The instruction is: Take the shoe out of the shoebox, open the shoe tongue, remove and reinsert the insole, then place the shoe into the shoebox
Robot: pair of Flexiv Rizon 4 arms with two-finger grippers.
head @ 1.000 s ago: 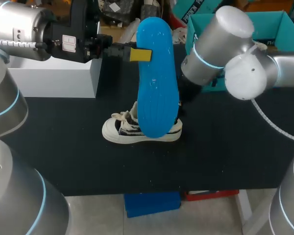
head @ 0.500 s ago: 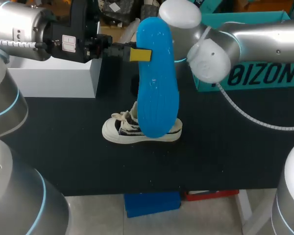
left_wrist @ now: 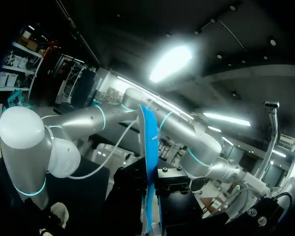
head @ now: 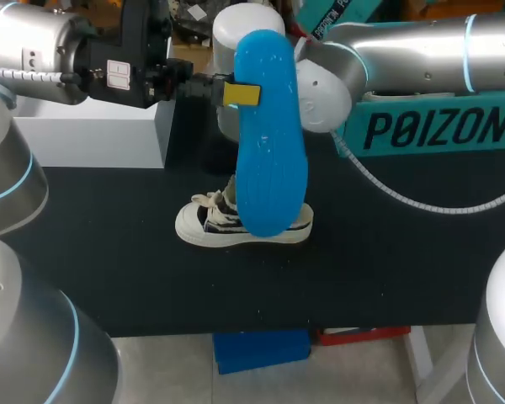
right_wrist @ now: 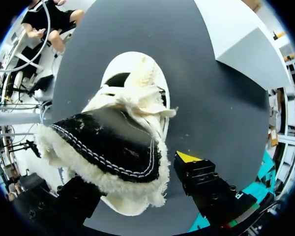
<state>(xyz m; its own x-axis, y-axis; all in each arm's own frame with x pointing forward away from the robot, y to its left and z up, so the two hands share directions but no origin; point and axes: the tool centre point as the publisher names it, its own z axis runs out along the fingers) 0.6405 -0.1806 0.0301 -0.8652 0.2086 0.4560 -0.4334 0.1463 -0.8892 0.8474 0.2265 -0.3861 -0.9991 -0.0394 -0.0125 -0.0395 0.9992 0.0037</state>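
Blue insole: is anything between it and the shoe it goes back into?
Seemingly yes. The left hand holds the blue insole upright over the shoe, and in the right wrist view a black fleece-edged flap appears to lie over the shoe's opening.

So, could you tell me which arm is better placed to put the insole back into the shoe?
Left: the left claw grips the blue insole, hanging upright over the shoe. The right claw holds nothing; it stands open around the shoe's heel, better suited to steadying it.

Quick count: one shoe (head: 209,225), one blue insole (head: 269,151), one teal shoebox (head: 438,126), one white box (head: 93,139), two arms: left arm (head: 34,42), right arm (head: 421,50).
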